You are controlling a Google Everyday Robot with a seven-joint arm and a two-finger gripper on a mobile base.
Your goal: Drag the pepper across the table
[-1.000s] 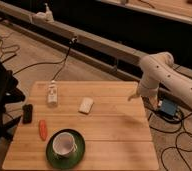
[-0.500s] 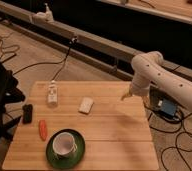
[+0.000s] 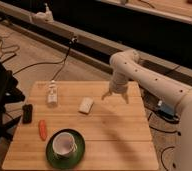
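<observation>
My tool (image 3: 115, 97), jaws spread and empty, hangs over the bench (image 3: 109, 132) at one o'clock while the pepper (image 3: 42, 129) lies untouched at nine o'clock, well apart, so reach, contact and drag all lie ahead of me

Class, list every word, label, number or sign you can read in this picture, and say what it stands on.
No text can be read.
The small bottle: any label is too blurred to read.
The pepper, cup, table and the open pincer over the table's far right: no writing seen.
</observation>
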